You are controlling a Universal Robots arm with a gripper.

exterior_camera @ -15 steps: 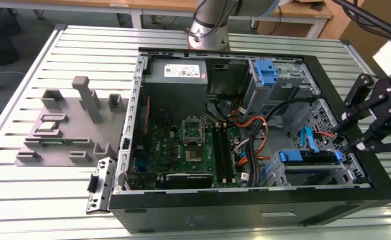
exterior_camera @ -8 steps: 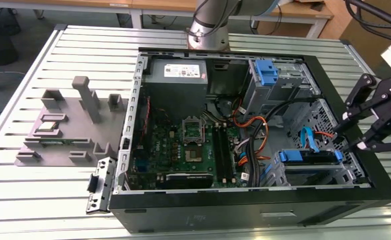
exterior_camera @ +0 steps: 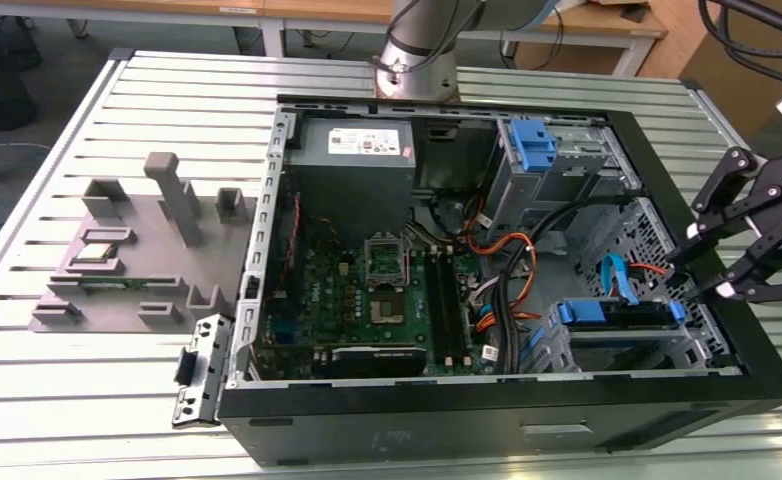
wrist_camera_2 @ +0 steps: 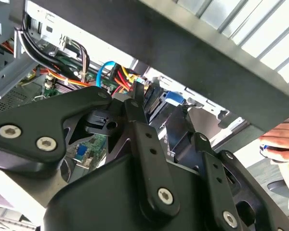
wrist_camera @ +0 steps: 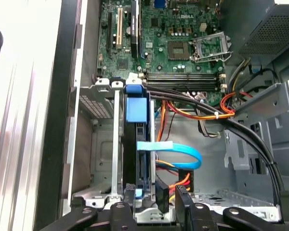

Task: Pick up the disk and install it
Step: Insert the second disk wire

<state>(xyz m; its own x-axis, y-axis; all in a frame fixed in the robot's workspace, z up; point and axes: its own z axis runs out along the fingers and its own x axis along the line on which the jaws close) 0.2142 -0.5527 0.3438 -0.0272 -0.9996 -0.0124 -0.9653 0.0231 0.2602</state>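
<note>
Here: open computer case on slatted metal table; gripper fingers apart, empty.

Disk in computer case bay (near corner); pincer above.

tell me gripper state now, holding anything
Gripper: open, holding nothing, at the case's edge near the disk in its bay.

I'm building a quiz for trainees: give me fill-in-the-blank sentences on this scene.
The gripper has its fingers ___. The disk, standing inside the case, has ___ side rails. The grey fixture lies on the exterior view's ___ of the case. Missing words: open; blue; left.
</note>
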